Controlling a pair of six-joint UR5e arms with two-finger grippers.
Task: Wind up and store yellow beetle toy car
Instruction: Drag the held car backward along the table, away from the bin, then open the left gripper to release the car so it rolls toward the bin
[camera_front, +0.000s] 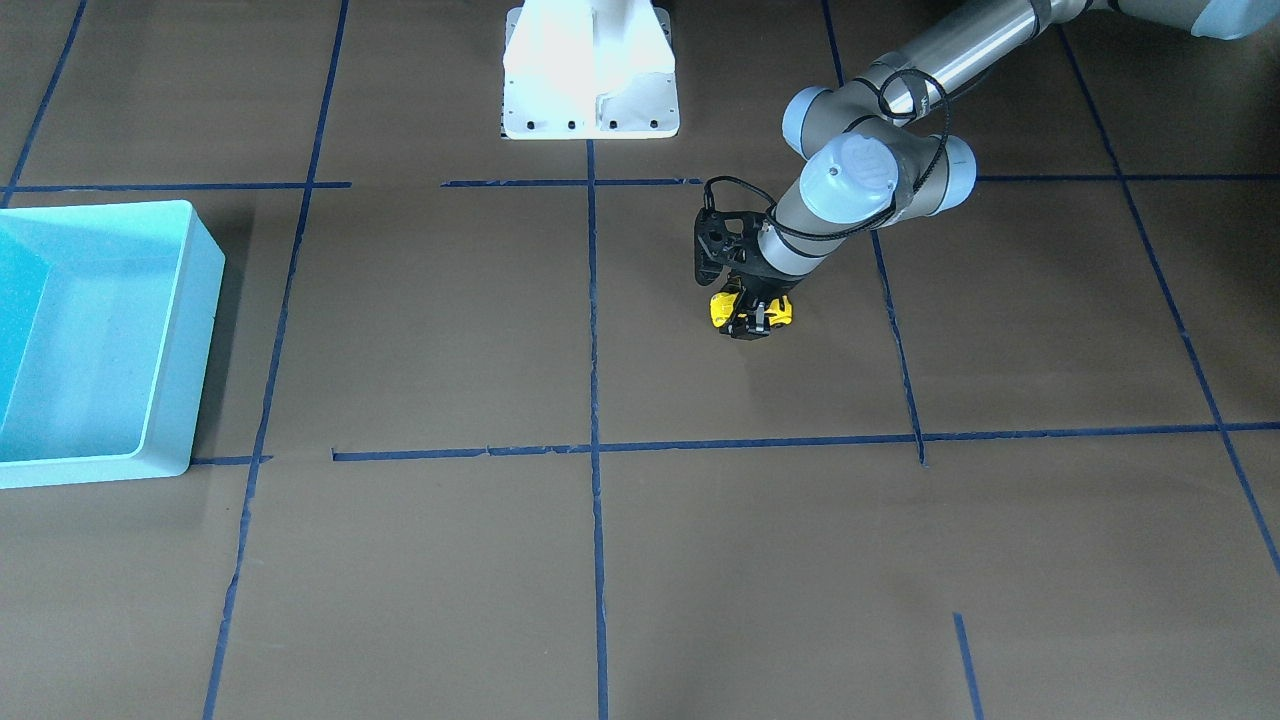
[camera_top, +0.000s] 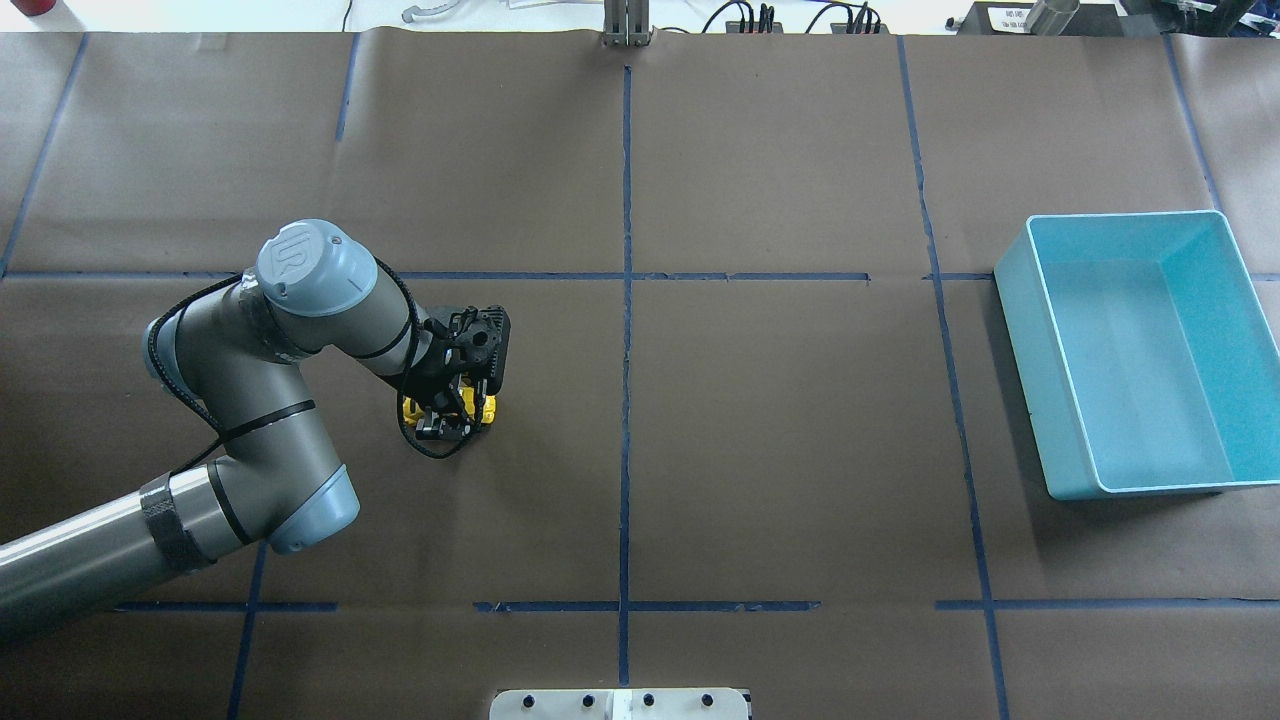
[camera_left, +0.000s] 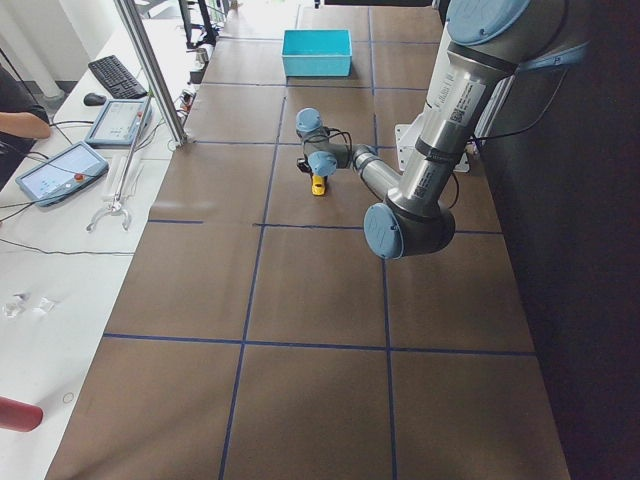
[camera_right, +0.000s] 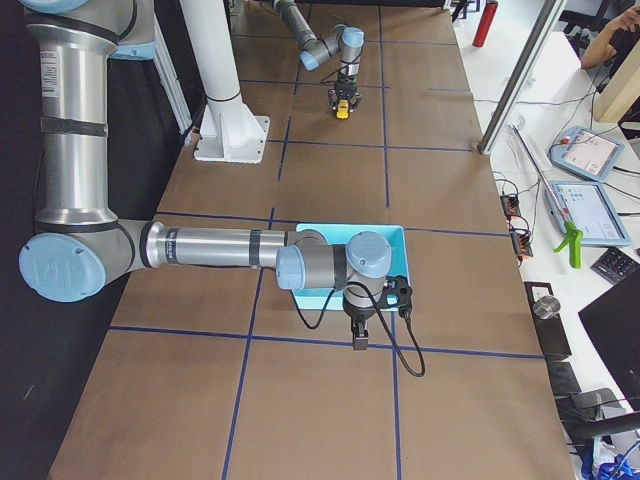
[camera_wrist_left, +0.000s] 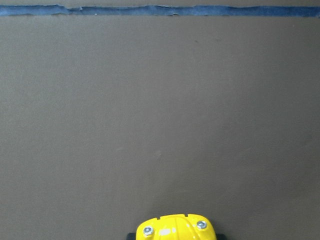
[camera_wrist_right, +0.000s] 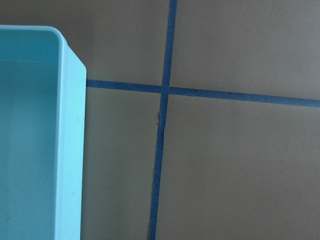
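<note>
The yellow beetle toy car sits on the brown table, left of the centre line in the overhead view. My left gripper comes down over it, its black fingers clasping the car's sides, so yellow shows on both sides of them. In the left wrist view only the car's rounded end peeks in at the bottom edge. My right gripper shows only in the exterior right view, hanging just past the teal bin's near edge; I cannot tell whether it is open or shut.
A teal open bin stands at the table's right end; its corner fills the left of the right wrist view. Blue tape lines cross the table. The robot's white base is at the back.
</note>
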